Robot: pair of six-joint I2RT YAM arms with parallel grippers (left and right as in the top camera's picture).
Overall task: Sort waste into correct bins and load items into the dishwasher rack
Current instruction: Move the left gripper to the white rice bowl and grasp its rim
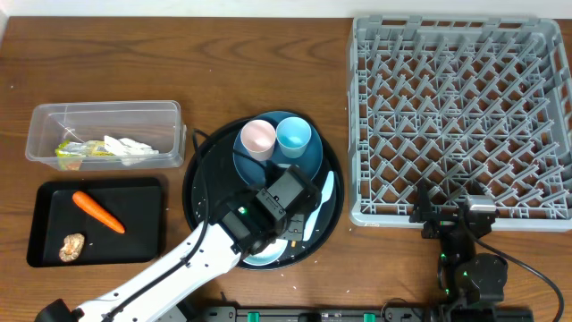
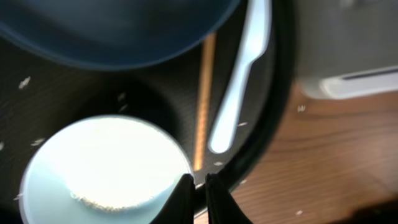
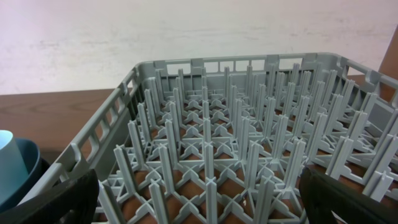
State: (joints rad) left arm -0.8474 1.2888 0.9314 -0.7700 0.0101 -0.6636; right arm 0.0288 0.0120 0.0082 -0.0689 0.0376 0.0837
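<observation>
- The left claw (image 2: 198, 186) is clenched, empty, above the near end of the chopstick (image 2: 203, 106), at the front-right rim of the round tray (image 2: 281, 112), just beside the bowl (image 2: 106, 168)
- The chopstick's long axis runs straight away from the claw, beside the knife (image 2: 239, 81)
- The rack (image 1: 460, 116) lies rightward, by the worktop's right edge. The right claw (image 3: 196, 183) is nearer it and spread wide, holding nothing
- Counted: one chopstick, knife, bowl and plate (image 2: 112, 31), plus a pink cup (image 1: 258, 138) and a blue cup (image 1: 293, 136)

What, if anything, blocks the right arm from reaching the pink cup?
Probably yes: the pink cup stands uncovered on the blue plate; the left tool sits at the tray's near edge; only the rack's corner crowds the path.
</observation>
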